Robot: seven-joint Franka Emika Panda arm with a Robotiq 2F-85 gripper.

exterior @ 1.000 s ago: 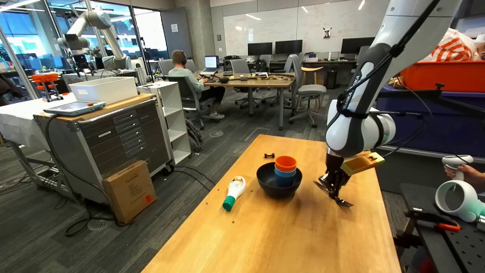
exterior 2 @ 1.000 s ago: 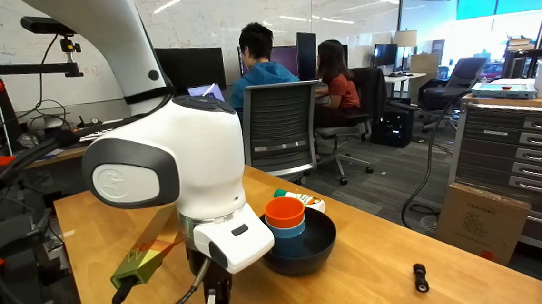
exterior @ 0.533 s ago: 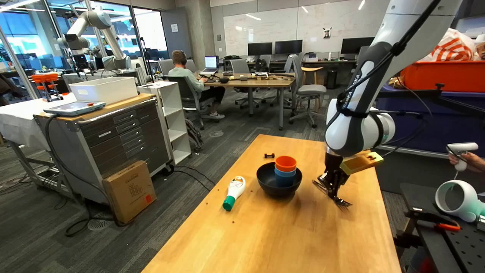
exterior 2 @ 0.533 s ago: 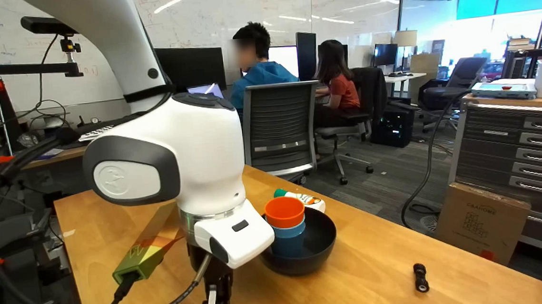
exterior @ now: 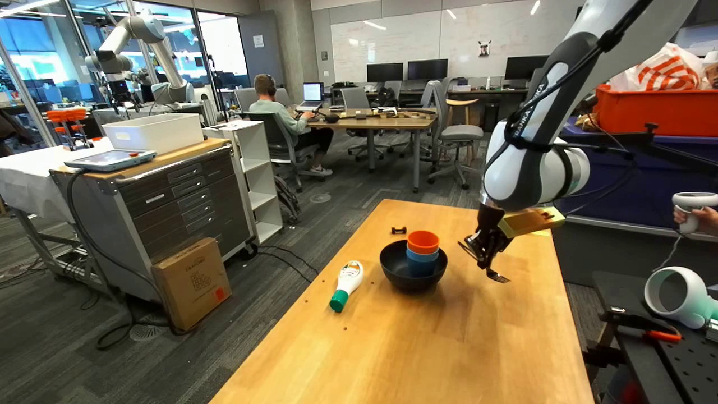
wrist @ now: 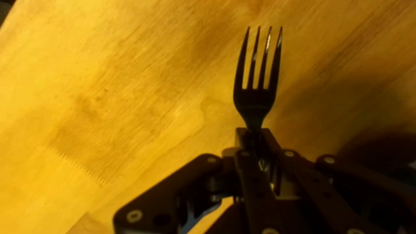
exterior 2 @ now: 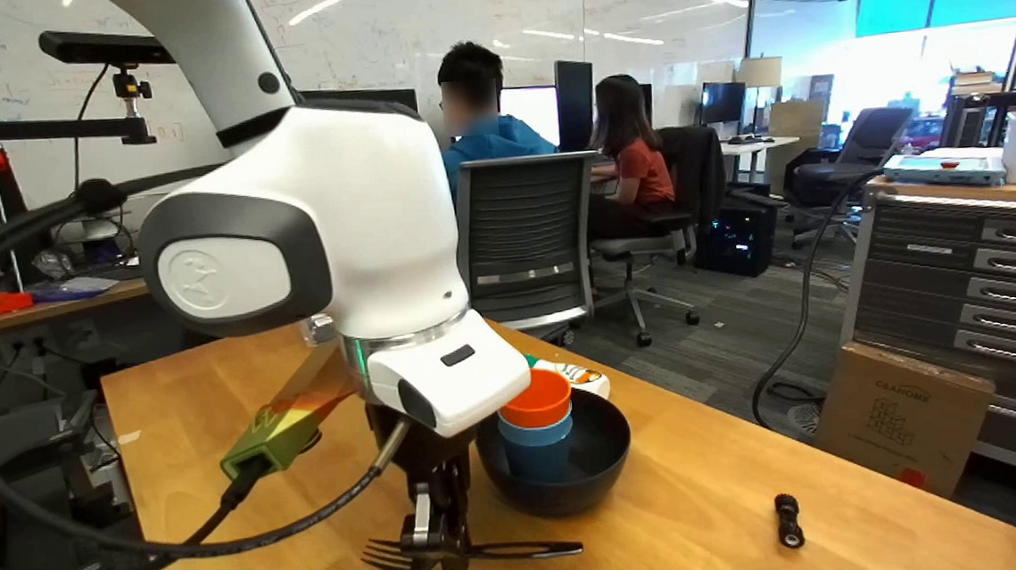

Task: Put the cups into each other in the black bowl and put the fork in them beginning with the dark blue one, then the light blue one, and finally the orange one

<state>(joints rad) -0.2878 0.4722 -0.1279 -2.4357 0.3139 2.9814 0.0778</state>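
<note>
A white bottle (exterior: 350, 275) with a green cap (exterior: 339, 301) lies on its side on the wooden table (exterior: 426, 342), which also bears a black piece (exterior 2: 787, 521) too small to name with certainty. In an exterior view, a drawer cabinet (exterior: 162, 213) carries a white bin (exterior: 154, 136) and a flat device (exterior: 112, 161); a cardboard box (exterior: 193, 283) stands just beside it. Beyond sits a person in a pale green top (exterior: 277, 110), an open laptop (exterior: 312, 96) on the desk (exterior: 387, 122) ahead. An orange bin (exterior: 656, 115) holds a striped bag (exterior: 667, 73). In an exterior view, a person in a blue hoodie (exterior 2: 498, 138) and a person in a red shirt (exterior 2: 641, 175) sit near monitors (exterior 2: 575, 101) before a whiteboard (exterior 2: 418, 23).
</note>
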